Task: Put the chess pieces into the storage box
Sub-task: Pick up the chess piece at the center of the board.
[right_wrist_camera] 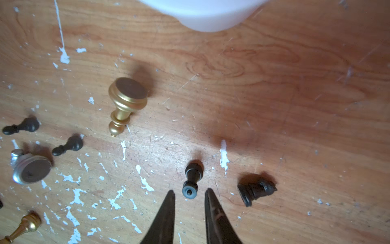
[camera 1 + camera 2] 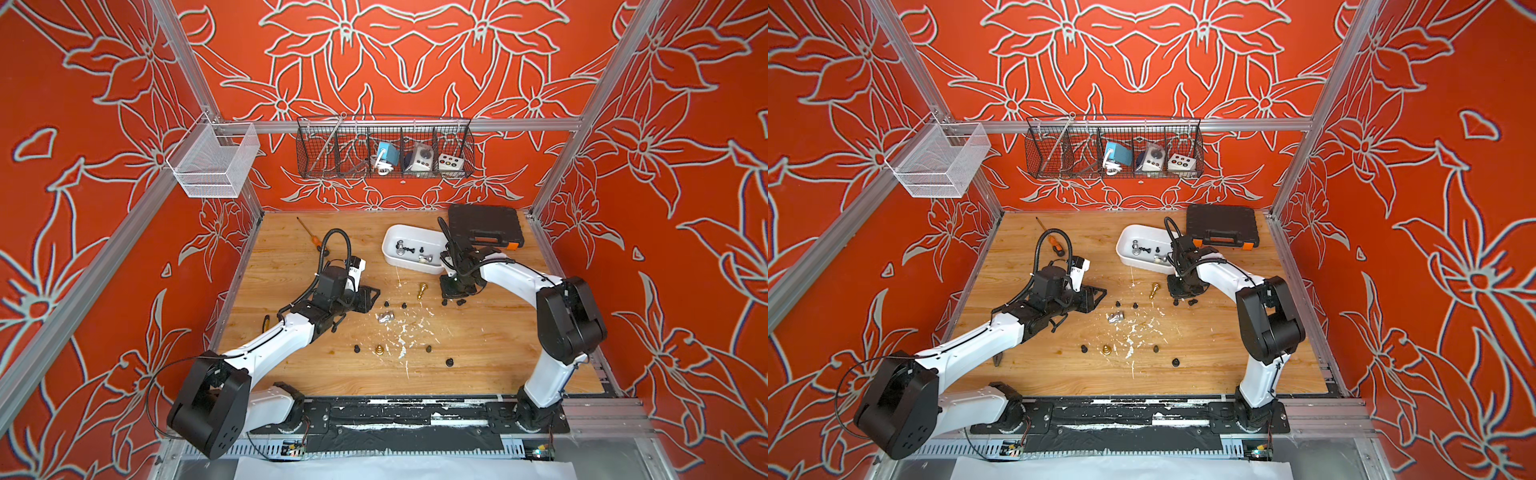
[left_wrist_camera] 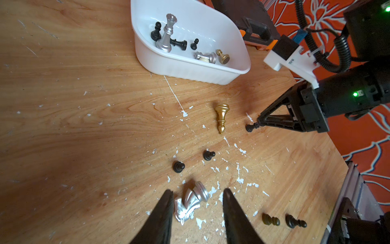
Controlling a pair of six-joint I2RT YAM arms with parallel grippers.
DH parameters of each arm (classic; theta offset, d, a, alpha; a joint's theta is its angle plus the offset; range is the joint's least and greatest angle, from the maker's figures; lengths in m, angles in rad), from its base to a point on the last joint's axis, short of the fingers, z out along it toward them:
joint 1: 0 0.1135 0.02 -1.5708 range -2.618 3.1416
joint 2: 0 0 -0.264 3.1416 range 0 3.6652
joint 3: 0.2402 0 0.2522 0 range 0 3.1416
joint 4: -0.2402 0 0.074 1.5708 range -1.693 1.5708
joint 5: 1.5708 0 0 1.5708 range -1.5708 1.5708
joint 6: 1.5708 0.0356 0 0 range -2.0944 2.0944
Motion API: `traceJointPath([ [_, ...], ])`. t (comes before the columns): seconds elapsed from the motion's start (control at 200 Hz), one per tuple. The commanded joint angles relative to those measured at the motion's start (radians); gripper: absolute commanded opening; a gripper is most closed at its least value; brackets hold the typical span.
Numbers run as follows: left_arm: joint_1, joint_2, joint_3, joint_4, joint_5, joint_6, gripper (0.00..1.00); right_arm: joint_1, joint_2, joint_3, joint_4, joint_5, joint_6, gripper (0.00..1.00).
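Observation:
The white storage box (image 2: 398,262) (image 3: 190,71) stands at the back right of the table. It holds a silver queen (image 3: 167,33), black pawns and a gold pawn (image 3: 223,57). My left gripper (image 3: 198,191) (image 2: 371,296) is open, its fingers held up short of a silver knight (image 3: 190,202) (image 2: 385,318) lying flat. My right gripper (image 1: 190,191) (image 2: 452,296) is open a little, with the top end of a lying black piece (image 1: 193,174) at its tips, not clamped. A black knight (image 1: 256,190) lies beside it. A gold bishop (image 2: 422,289) (image 1: 126,101) and several black pawns (image 2: 429,349) are scattered on the table.
A black toolcase (image 2: 484,226) with orange latches sits behind the box. An orange-handled screwdriver (image 2: 312,237) lies at the back left. A white mesh basket (image 2: 212,162) and a black wire basket (image 2: 384,151) hang on the walls. White paint flecks (image 2: 402,332) mark the table's middle.

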Motion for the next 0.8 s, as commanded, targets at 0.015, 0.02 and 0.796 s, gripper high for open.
traceJointPath([
  [0.015, -0.012, 0.005, 0.001, 0.03, 0.019, -0.01, 0.4, 0.011, 0.029, 0.035, -0.047, 0.05, -0.025, 0.27],
  [0.02, -0.012, 0.005, 0.001, 0.03, 0.019, -0.01, 0.4, 0.011, 0.029, 0.035, -0.048, 0.051, -0.026, 0.27],
  [0.796, -0.042, 0.015, -0.002, 0.04, 0.014, -0.02, 0.4, 0.037, 0.104, 0.059, -0.063, 0.075, -0.035, 0.26],
])
